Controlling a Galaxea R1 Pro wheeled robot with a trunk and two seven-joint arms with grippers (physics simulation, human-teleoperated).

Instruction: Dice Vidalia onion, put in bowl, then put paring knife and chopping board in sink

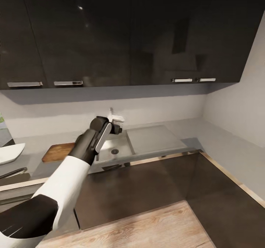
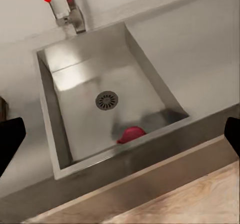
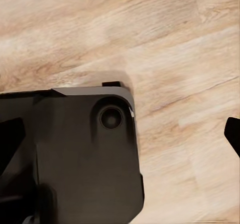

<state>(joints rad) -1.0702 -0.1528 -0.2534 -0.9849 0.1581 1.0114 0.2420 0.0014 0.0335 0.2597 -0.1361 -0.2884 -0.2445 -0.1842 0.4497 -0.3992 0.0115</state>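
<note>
steel sink (image 2: 75, 79): reddish onion (image 2: 131, 134) at basin's 6 o'clock wall
left end effector (image 2: 120, 136): fingers spread, empty, above sink
right end effector (image 3: 120, 139): fingers spread, over wood floor (image 3: 165, 44)

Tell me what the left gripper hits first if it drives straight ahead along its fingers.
Probably the sink floor near the drain; the left gripper looks open, with the reddish onion just off that line. Depth is uncertain.
</note>
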